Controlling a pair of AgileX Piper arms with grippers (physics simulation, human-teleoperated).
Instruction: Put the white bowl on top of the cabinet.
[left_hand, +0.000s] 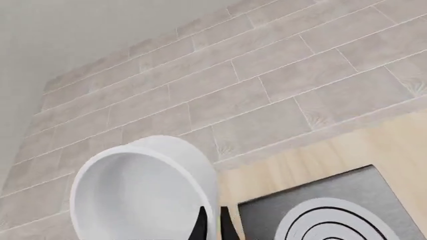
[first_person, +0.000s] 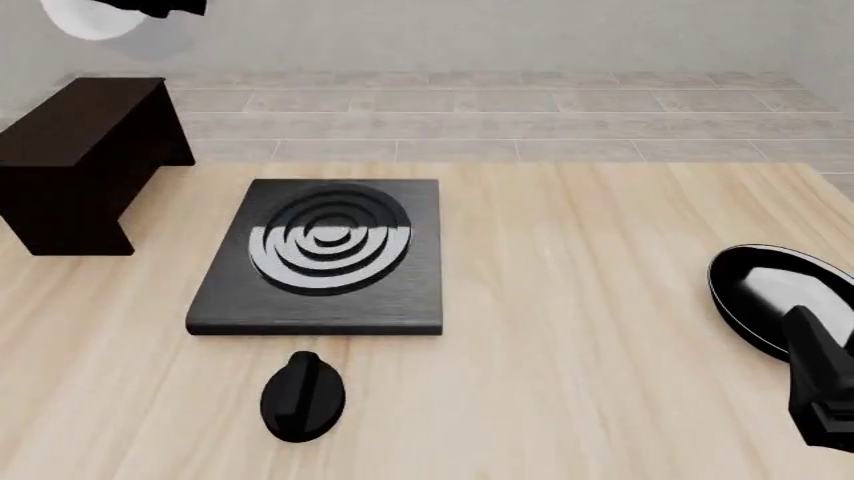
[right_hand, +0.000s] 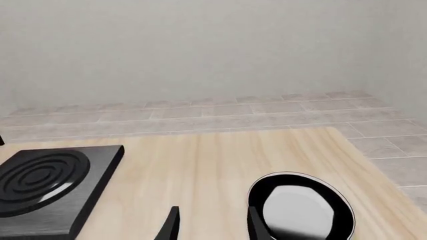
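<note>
White bowl (left_hand: 143, 192), glossy and deep with thick straight sides, is held up in the air by the left gripper (left_hand: 212, 225), whose two dark fingertips pinch the bowl's rim, one on the inside and one on the outside of the wall. From the front, the bowl (first_person: 94, 18) shows only as a pale round shape at the very top left edge of the scene, with a bit of the dark left gripper (first_person: 167, 6) beside it, high above the dark brown cabinet (first_person: 83, 165) and not touching it. The cabinet, boxy with a flat top, stands at the far left of the light wooden tabletop (first_person: 574, 330). Just to its right lies a flat black stove slab (first_person: 320, 258) with concentric rings. Nearer the front edge, close to the stove, rests a small black knob-like object (first_person: 303, 396). At the far right sits a shallow black-rimmed plate (first_person: 781, 295) with a pale shiny centre. The right gripper (right_hand: 210, 225) hangs low over the tabletop just beside the plate (right_hand: 300, 207), its jaws apart and holding nothing; the front view shows only part of its dark body (first_person: 821, 385) at the right edge. Behind the tabletop runs a pale tiled floor (first_person: 481, 110) and a plain grey wall (right_hand: 200, 50).
</note>
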